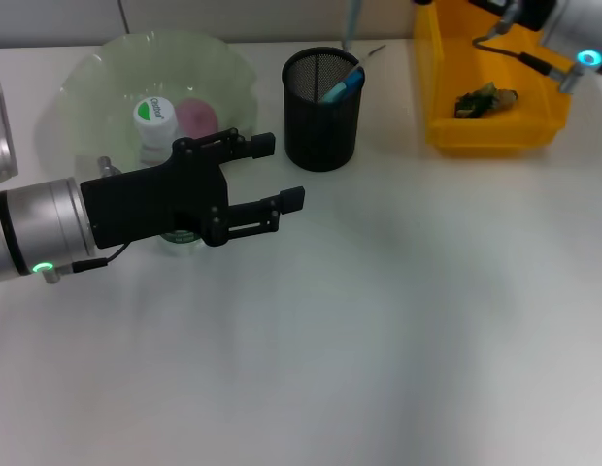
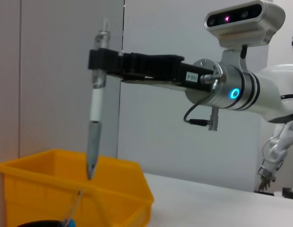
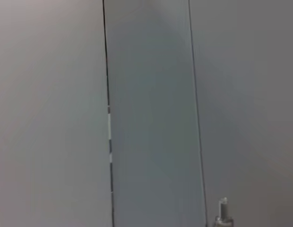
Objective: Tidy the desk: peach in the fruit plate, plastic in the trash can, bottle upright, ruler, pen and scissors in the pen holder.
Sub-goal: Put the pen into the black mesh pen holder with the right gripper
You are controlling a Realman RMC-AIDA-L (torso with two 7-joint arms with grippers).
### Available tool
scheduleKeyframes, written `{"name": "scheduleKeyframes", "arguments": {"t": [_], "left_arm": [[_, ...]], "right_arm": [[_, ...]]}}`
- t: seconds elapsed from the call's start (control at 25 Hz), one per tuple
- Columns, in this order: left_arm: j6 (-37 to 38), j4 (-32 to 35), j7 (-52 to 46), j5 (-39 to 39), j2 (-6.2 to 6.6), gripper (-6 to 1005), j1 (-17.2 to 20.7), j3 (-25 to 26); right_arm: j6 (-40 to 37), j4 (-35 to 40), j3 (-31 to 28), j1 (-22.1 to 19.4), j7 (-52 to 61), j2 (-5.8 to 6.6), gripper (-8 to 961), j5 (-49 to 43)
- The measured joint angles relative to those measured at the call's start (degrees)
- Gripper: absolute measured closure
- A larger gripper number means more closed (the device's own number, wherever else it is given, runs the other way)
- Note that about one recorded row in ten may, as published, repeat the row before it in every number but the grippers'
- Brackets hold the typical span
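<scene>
Black mesh holder [image 1: 321, 109] sits at twelve o'clock — your right gripper [image 2: 100, 65] hangs above it, clamped on the pen [image 2: 96, 111], tip down. Let go off-centre and the pen strikes the rim, or drops into the yellow bin [image 1: 490, 92]. Left gripper [image 1: 267, 183] hovers level at nine o'clock, fingers spread, empty.

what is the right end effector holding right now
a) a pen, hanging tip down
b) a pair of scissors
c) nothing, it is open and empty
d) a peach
a: in the left wrist view the right end effector is clamped on a pen that hangs tip down above the black mesh holder.
</scene>
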State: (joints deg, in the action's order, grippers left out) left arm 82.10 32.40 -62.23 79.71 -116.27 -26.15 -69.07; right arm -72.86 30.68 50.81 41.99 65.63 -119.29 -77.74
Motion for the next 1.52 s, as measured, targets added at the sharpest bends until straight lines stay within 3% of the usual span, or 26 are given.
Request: {"name": "scheduleKeyframes", "arguments": {"t": [0.48,0.92,1.52], "left_arm": [[-0.5,1.0,0.0,0.5,-0.12,249,0.0,-0.5],[-0.5,1.0,0.1,0.5,-0.18,249,-0.1,-0.7],[-0.2,1.0,0.4,0.5,-0.69,249,-0.1,-0.7]], "right_arm": [[10.0,-4.7,4.6,3.1,-4.2,-0.24,815,0.2],[10.7,-10.3,5.4,4.5,-12.8,-0.6,796,4.7],[11.9,-12.3,5.5,5.3,-17.0,-0.6,769,5.5]]}}
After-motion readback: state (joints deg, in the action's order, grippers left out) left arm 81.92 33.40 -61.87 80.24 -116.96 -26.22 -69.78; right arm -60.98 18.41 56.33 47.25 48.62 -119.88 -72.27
